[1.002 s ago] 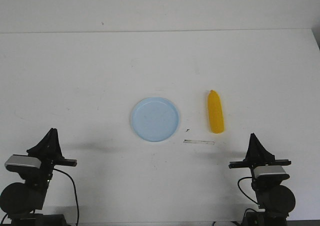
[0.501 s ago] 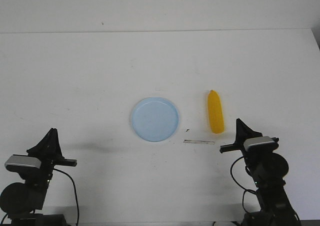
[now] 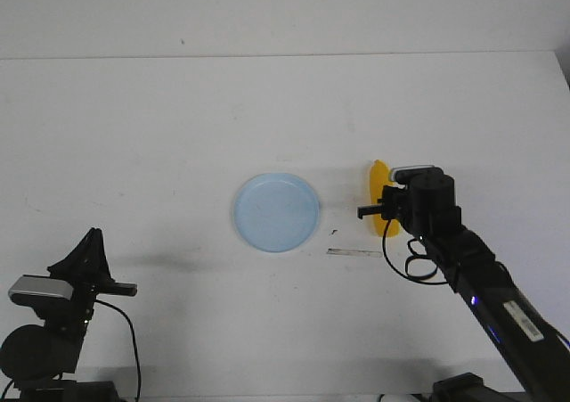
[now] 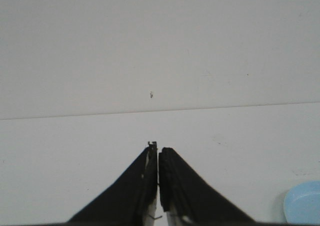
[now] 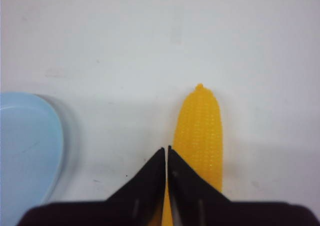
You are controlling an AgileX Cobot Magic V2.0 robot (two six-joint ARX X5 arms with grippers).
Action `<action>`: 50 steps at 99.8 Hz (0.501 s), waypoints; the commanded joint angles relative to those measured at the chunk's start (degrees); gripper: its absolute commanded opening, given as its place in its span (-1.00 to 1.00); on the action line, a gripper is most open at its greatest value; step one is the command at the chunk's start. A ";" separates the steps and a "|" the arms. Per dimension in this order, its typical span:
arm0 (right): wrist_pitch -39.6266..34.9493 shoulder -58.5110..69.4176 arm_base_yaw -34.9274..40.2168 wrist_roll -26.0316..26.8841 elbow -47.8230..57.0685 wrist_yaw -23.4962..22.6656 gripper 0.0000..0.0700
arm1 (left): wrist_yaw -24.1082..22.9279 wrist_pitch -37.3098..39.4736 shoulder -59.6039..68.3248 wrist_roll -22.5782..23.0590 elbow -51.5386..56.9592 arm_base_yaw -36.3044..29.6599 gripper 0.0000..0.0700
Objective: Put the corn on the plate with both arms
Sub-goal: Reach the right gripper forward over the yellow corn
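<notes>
The yellow corn [image 3: 378, 177] lies lengthwise on the white table, right of the pale blue plate [image 3: 276, 212]. My right gripper [image 3: 388, 204] is shut and empty, and it hovers over the corn's near half, covering part of it. In the right wrist view the shut gripper [image 5: 166, 149] points along the corn's [image 5: 200, 126] left edge, with the plate's rim [image 5: 55, 136] beside it. My left gripper [image 3: 92, 235] is shut and empty at the near left, far from both. The left wrist view shows its tips [image 4: 158, 147] and a sliver of the plate [image 4: 306, 206].
A thin grey strip [image 3: 354, 252] and a small dark speck [image 3: 334, 232] lie on the table between plate and corn, nearer the front. The table's far edge [image 3: 285, 56] meets a plain wall.
My right arm has reached forward and left from its rest at the near right, bringing its shut gripper over the corn. The left arm, corn and plate have not moved.
</notes>
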 commanded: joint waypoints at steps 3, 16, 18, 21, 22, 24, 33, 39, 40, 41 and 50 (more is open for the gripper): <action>-7.37 4.92 0.31 3.67 7.21 0.24 -0.98 | -0.07 0.79 -0.07 -0.52 0.50 0.13 -1.00; -18.56 12.81 0.31 3.58 17.09 0.26 -0.98 | -0.07 0.79 -0.07 -0.52 0.52 0.13 -1.00; -20.22 14.08 0.31 3.56 18.49 0.26 -0.98 | -0.07 0.79 -0.07 -0.52 0.50 0.13 -1.00; -22.58 15.96 0.31 3.58 20.44 0.26 -0.97 | -0.07 0.79 -0.07 -0.52 0.50 0.13 -1.00; -23.26 16.55 0.31 3.61 21.05 0.26 -0.97 | -0.07 0.79 -0.07 -0.52 0.50 0.13 -1.00; -24.50 17.70 0.31 3.61 22.21 0.28 -0.97 | -0.07 0.79 -0.07 -0.52 0.50 0.13 -1.00; -27.43 21.94 0.33 3.89 25.97 2.01 -0.74 | -0.07 0.79 -0.07 -0.52 0.50 0.13 -1.00; -28.04 23.76 0.33 3.80 27.21 3.48 -0.36 | -0.07 0.79 -0.07 -0.52 0.50 0.13 -1.00; -28.02 23.98 0.33 3.82 27.30 3.58 -0.30 | -0.07 0.79 -0.07 -0.52 0.50 0.13 -1.00; -28.02 24.20 0.33 3.82 27.36 3.67 -0.24 | -0.07 0.79 -0.07 -0.52 0.50 0.13 -1.00; -28.09 25.57 0.33 3.80 27.52 3.72 0.12 | -0.07 0.79 -0.07 -0.52 0.50 0.13 -1.00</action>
